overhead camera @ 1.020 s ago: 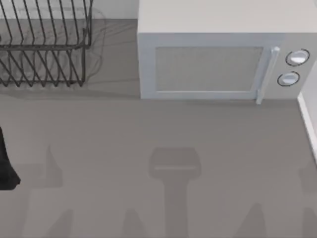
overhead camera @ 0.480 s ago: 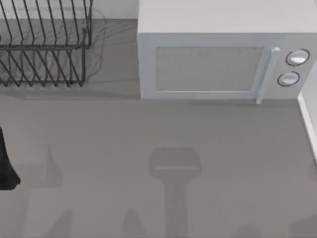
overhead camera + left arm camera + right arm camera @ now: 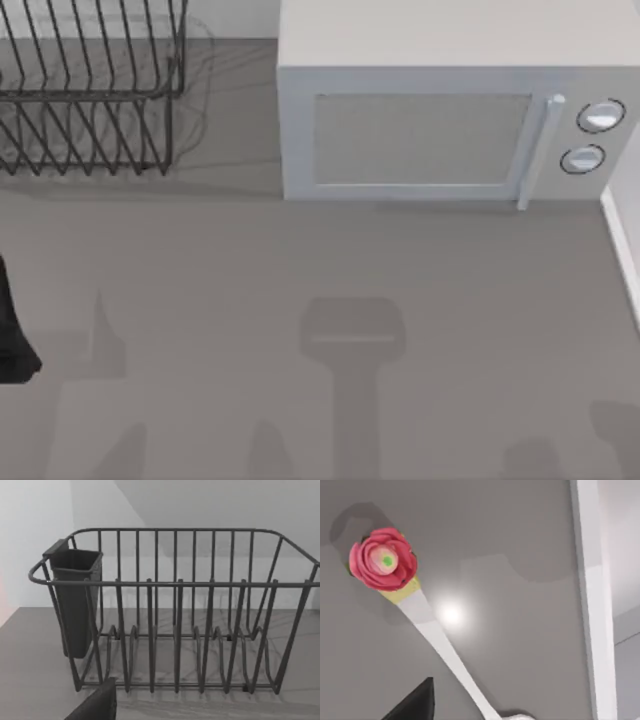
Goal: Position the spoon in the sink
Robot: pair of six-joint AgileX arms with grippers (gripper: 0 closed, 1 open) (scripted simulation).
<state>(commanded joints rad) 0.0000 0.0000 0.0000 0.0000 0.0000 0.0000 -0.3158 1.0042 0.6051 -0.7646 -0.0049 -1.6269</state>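
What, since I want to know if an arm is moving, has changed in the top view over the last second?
Only the soft shadows at the counter's lower right shifted, sliding down toward the bottom edge, which suggests something overhead on that side is moving. Nothing was visibly taken hold of or let go. The dish rack, the microwave and the dark part of the left arm at the left edge stayed as they were.

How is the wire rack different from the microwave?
The dish rack is made of thin dark wires you can see through; the microwave is a pale, solid box. The rack is open on top; the microwave's door is shut and has two round knobs beside it. Both stand at the back of the grey counter.
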